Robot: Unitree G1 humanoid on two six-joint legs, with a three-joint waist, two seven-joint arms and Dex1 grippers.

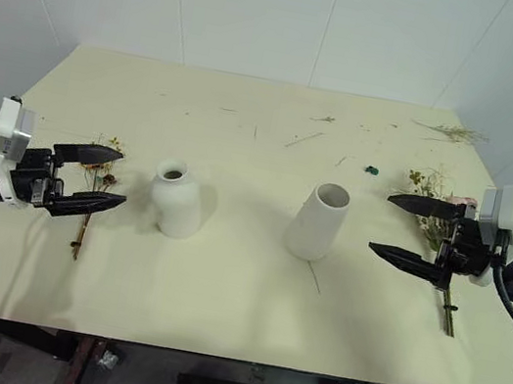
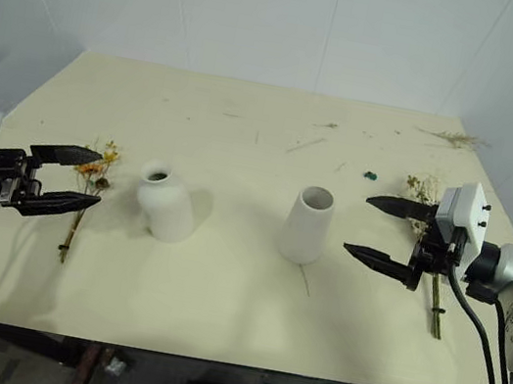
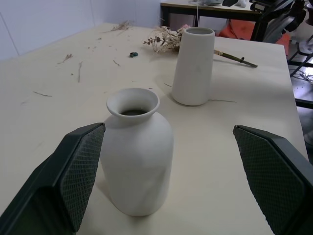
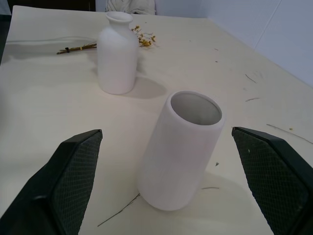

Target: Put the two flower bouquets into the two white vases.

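The thin sprig bunch (image 1: 94,185) lies flat on the surface (image 1: 238,298) just left of the squat vase (image 1: 176,200) — directly under the left end effector (image 1: 90,179) (jaws apart, empty), stems running toward the robot. The rose bunch (image 1: 442,225) lies right of the cylinder vase (image 1: 319,221), under the equally spread right end effector (image 1: 403,231).

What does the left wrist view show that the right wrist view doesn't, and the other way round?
Left wrist view, not the right: the bigger bouquet lying on the table behind the tall cylinder vase, a small green scrap, loose twigs, and the open left end effector.
Right wrist view, not the left: the thin sprig bunch with yellow blooms, lying behind the squat vase, and the open right end effector.
Both: the two white vases standing upright on the table, with no flowers in either.
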